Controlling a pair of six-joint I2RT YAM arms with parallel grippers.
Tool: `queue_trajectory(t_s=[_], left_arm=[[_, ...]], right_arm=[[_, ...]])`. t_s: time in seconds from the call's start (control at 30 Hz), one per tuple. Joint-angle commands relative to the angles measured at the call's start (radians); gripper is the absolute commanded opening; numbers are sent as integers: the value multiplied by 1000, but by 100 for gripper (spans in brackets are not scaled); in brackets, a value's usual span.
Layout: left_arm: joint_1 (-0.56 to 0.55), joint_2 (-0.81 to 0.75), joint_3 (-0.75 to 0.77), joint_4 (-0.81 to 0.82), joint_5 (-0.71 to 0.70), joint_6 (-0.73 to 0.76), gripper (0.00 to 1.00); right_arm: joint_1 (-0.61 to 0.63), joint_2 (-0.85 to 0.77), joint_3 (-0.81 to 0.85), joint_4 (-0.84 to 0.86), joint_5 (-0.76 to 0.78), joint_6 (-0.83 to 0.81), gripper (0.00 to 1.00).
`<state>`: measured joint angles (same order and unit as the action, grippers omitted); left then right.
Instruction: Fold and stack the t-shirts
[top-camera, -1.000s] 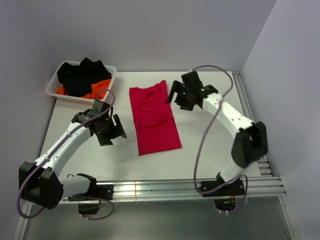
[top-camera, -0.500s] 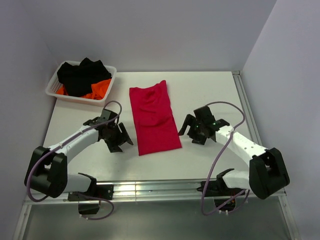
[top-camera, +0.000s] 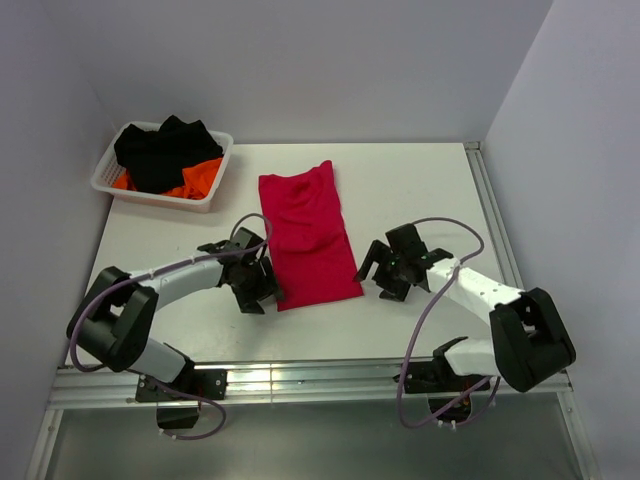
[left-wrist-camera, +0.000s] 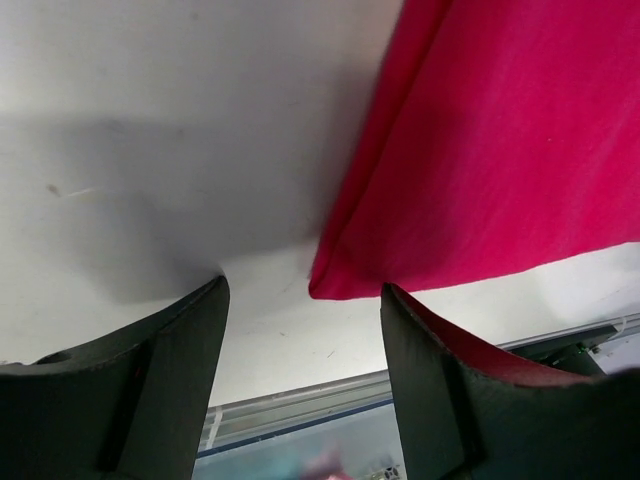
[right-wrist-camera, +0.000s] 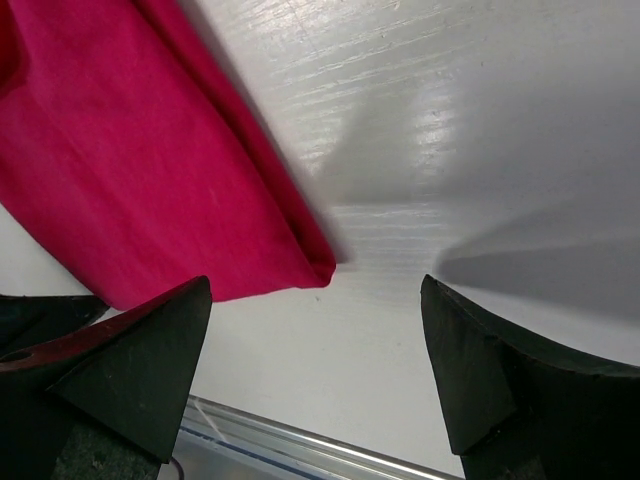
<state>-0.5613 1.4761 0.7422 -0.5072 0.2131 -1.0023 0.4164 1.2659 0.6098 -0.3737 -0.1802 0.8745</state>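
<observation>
A crimson red t-shirt (top-camera: 308, 238) lies folded into a long strip on the white table (top-camera: 420, 190). My left gripper (top-camera: 262, 290) is open and low at the strip's near left corner. In the left wrist view that corner (left-wrist-camera: 325, 285) lies just ahead of the gap between the fingers (left-wrist-camera: 150, 370). My right gripper (top-camera: 378, 272) is open beside the near right corner. In the right wrist view that corner (right-wrist-camera: 318, 272) lies ahead of the wide gap between the fingers (right-wrist-camera: 500, 370). Neither gripper holds cloth.
A white mesh basket (top-camera: 107, 178) at the back left holds black (top-camera: 160, 148) and orange (top-camera: 200, 177) cloth. A metal rail (top-camera: 330, 372) runs along the near table edge. Walls stand behind and to the right.
Both arms have swung down. The left gripper moved right to the shirt's near left corner; the right gripper moved from the far end to the near right corner.
</observation>
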Motion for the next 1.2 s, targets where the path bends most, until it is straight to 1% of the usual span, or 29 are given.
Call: queue_trajectory(t_s=[0.0,0.13,0.27,0.33,0.37,0.43,0.47,0.53,0.6,0.63,0.67,0.77,0.8,0.87,0.93,0.97,1.0,1.1,1.17], left_arm=[[-22,16,39,29,-26,-33,68],[-26,35,45,30,-27,-44,66],[-28,44,52,32,-32,-50,63],[-26,53,55,29,-35,-55,61],[-28,55,57,29,-37,-55,61],[-29,61,60,30,-35,-58,58],[-29,62,62,30,-35,-59,57],[-29,67,62,32,-35,-61,56],[-29,69,65,33,-37,-61,54],[-29,70,65,33,-37,-62,53],[-29,73,69,33,-37,-62,52],[-29,81,75,38,-35,-62,40],[-29,85,75,41,-34,-61,34],[-31,90,82,42,-31,-58,26],[-31,92,83,42,-29,-55,17],[-31,89,83,42,-30,-53,12],[-32,79,82,42,-34,-52,7],[-35,53,75,26,-47,-47,0],[-40,36,69,6,-58,-44,0]], right_arm=[[7,44,48,62,-16,0,92],[9,118,82,81,-37,-6,90],[16,165,100,105,-54,-9,86],[18,187,114,105,-62,-11,77],[19,191,116,107,-68,-12,72],[19,199,122,107,-71,-22,69],[21,202,123,102,-73,-25,63],[21,211,128,99,-76,-37,59],[21,217,127,95,-77,-42,46],[21,219,128,93,-79,-45,43],[21,219,125,96,-82,-45,37],[21,217,119,93,-85,-46,20],[19,217,116,91,-87,-49,17],[21,216,117,82,-87,-55,10],[21,207,117,76,-84,-60,6],[21,205,117,65,-82,-62,0],[19,201,120,62,-76,-62,0],[21,175,113,45,-68,-65,0],[21,148,104,30,-64,-60,0]])
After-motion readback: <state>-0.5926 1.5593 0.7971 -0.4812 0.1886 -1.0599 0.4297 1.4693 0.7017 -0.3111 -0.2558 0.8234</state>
